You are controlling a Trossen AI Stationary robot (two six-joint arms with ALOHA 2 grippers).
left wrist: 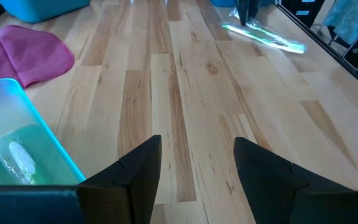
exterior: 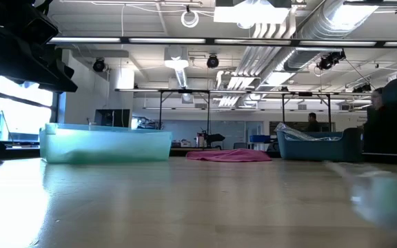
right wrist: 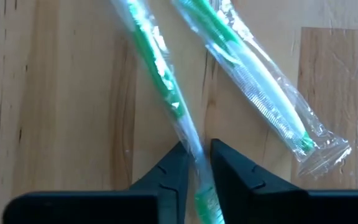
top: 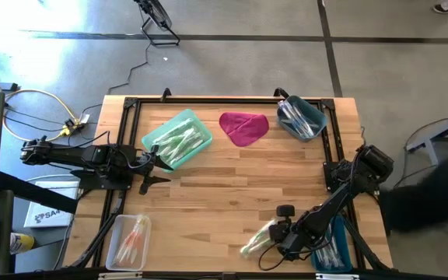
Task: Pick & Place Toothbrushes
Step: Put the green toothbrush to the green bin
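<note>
Right gripper [right wrist: 196, 168] is pinched onto a green toothbrush [right wrist: 157, 74] in its clear wrapper, low over the table [top: 232, 187], with a second wrapped green toothbrush [right wrist: 260, 81] lying just beside it. Left gripper [left wrist: 196, 163] hangs with fingers spread and empty beside the teal bin [top: 177, 138], which holds more toothbrushes.

The green-handled toothbrush [right wrist: 166, 93] between the right end effector [right wrist: 196, 163] fingers ran past both frame edges. A pale foreground mass [exterior: 384, 196] was blurred beyond identification.
</note>
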